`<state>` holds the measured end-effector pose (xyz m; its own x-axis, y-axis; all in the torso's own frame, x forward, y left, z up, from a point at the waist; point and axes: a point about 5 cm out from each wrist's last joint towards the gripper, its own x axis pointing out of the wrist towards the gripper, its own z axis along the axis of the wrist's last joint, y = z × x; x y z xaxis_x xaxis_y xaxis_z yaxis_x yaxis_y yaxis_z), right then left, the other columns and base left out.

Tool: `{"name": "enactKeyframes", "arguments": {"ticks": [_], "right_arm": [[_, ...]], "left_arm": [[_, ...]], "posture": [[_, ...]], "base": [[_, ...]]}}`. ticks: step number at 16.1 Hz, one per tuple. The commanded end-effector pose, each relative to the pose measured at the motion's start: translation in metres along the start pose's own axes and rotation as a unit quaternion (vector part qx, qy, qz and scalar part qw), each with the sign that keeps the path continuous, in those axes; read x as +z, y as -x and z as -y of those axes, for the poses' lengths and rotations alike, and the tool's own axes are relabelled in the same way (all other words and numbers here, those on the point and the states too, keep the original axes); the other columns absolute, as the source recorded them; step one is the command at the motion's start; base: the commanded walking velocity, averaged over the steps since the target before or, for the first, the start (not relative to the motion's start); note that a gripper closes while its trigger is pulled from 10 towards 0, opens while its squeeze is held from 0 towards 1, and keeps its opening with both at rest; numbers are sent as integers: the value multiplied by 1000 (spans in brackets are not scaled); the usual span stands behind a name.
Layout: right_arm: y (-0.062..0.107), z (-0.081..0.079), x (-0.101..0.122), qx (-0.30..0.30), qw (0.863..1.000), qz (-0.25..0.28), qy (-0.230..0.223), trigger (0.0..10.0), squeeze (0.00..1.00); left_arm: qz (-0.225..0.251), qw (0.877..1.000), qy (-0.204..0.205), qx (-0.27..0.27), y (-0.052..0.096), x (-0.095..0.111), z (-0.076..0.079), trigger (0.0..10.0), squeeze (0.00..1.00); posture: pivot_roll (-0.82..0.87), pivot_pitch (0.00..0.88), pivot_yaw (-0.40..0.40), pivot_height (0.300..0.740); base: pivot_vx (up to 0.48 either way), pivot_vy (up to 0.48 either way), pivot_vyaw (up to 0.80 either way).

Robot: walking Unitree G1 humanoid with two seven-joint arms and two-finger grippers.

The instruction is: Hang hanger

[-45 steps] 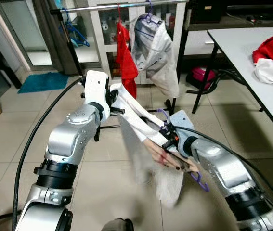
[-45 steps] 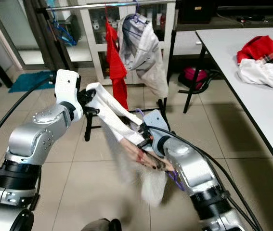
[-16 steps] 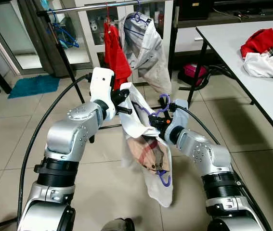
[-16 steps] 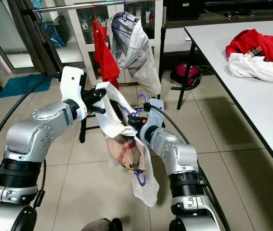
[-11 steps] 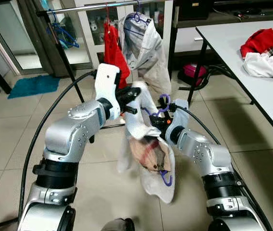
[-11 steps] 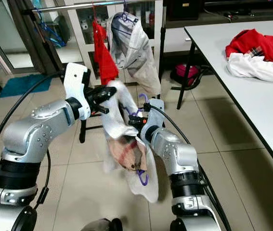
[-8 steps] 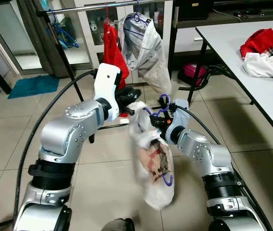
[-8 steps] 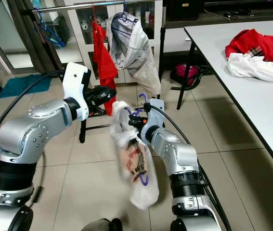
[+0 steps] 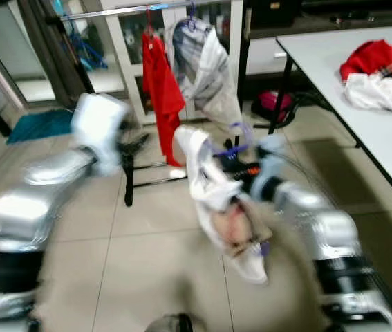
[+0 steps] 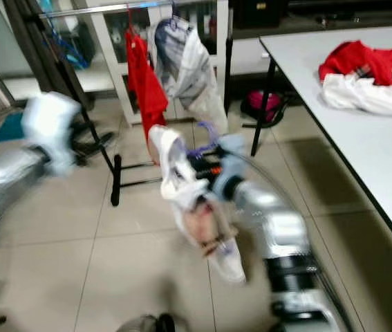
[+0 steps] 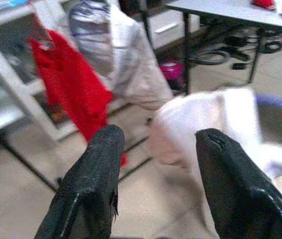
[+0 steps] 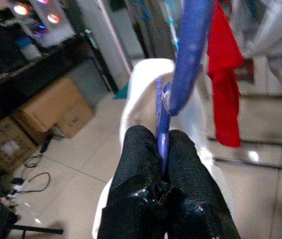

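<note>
Nearest the robot, low in the middle of the tiled floor (image 9: 78, 228), the right gripper (image 12: 156, 149) carries a purple hanger (image 12: 183, 59) with a white garment (image 9: 213, 187) draped on it; the cloth sags below the arm, with a pinkish patch near its lower end. The head views are smeared with motion, so fine detail there is uncertain. In the right wrist view the two black fingers (image 12: 136, 169) are clenched tight on the thin purple wire of the hanger, just under its thicker hook.

To the left, the left gripper (image 11: 155, 144) is raised beside the garment with its fingers spread wide and nothing between them (the white cloth lies beyond the tips, apart from them as far as can be seen).

Farther off stands the clothes rail (image 9: 133, 10), already bearing a red garment (image 9: 160, 76) and a pale shirt (image 9: 206, 66) on hangers of their own. At far right, a white table (image 9: 361, 90) holds a red-and-white heap of clothes (image 9: 382, 72).

The step in hand appears to be the carry: the loaded hanger is held but well short of the rail. The next move calls for closing on the rail, lifting the hook above the bar, and lowering it into a free stretch, probably left of the red garment, without snagging the hanging clothes.
</note>
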<state>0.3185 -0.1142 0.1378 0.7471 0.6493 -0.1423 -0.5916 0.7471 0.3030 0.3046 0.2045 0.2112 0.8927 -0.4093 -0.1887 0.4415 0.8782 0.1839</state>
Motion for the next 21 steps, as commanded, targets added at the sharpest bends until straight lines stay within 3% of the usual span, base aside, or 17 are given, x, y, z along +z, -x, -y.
{"name": "enactKeyframes", "arguments": {"ticks": [1, 2, 3, 4, 5, 6, 7, 8, 10, 11, 12, 16, 17, 21], "right_arm": [[2, -15, 12, 68, 997, 29, -4, 10000, 0], [16, -19, 20, 147, 989, 33, -2, 10000, 0], [18, -20, 20, 158, 987, 29, 5, 10000, 0], [24, -20, 19, 183, 982, -4, 47, 10000, 0], [25, -20, 19, 181, 982, -9, 60, 10000, 0], [24, -19, 21, 169, 982, -15, 87, 10000, 0], [23, -19, 21, 168, 982, -15, 90, 10000, 0], [23, -22, 24, 168, 980, -17, 109, 10000, 0], [24, -26, 28, 177, 975, -22, 136, 10000, 0], [23, -31, 31, 191, 967, -28, 165, 10000, 0], [23, -39, 35, 210, 957, -36, 198, 10000, 0], [25, -52, 38, 250, 935, -51, 245, 10000, 0], [26, -56, 39, 263, 928, -56, 259, 10000, 0], [27, -62, 39, 278, 917, -63, 277, 10000, 0]], "left_arm": [[6, 1000, -21, -2, 9, 2, -10, 10000, 1000], [-12, 998, -62, -7, 27, -3, -28, 10000, 1000], [-11, 998, -67, -14, 29, -2, -29, 10000, 1000], [8, 997, -70, -43, 36, 4, -29, 10000, 1000], [15, 996, -72, -50, 37, 6, -29, 10000, 1000], [34, 994, -76, -64, 38, 11, -28, 10000, 851], [38, 994, -78, -67, 38, 12, -28, 10000, 325], [52, 991, -76, -101, 37, 18, -25, 10000, 0], [64, 982, -78, -158, 35, 24, -20, 10000, 0], [69, 966, -66, -239, 31, 29, -10, 10000, 0], [56, 943, -79, -320, 25, 30, 0, 10000, 0], [33, 900, -160, -405, 10, 31, 5, 10000, 0], [27, 880, -173, -442, 4, 33, 9, 10000, 0], [0, 847, -194, -495, -2, 27, 18, 10000, 0]], "posture": [[-68, 0, 115, 740], [-67, 0, 110, 740], [-67, 0, 110, 740], [-70, 0, 109, 740], [-70, 0, 109, 740], [-71, 0, 110, 740], [-71, 0, 110, 740], [-68, 0, 106, 740], [-64, 0, 103, 740], [-61, 0, 102, 740], [-63, 0, 104, 740], [-80, 0, 126, 740], [-80, 0, 129, 740], [-90, 0, 144, 740]], "base": [[0, 0, 0], [0, 0, 0], [0, 0, 0], [0, 0, 0], [0, 0, 0], [0, 0, 0], [0, 0, 0], [0, 0, 0], [0, 0, 0], [0, 0, 0], [0, 0, 0], [0, 0, 0], [0, 0, 0], [0, 0, 0]]}}
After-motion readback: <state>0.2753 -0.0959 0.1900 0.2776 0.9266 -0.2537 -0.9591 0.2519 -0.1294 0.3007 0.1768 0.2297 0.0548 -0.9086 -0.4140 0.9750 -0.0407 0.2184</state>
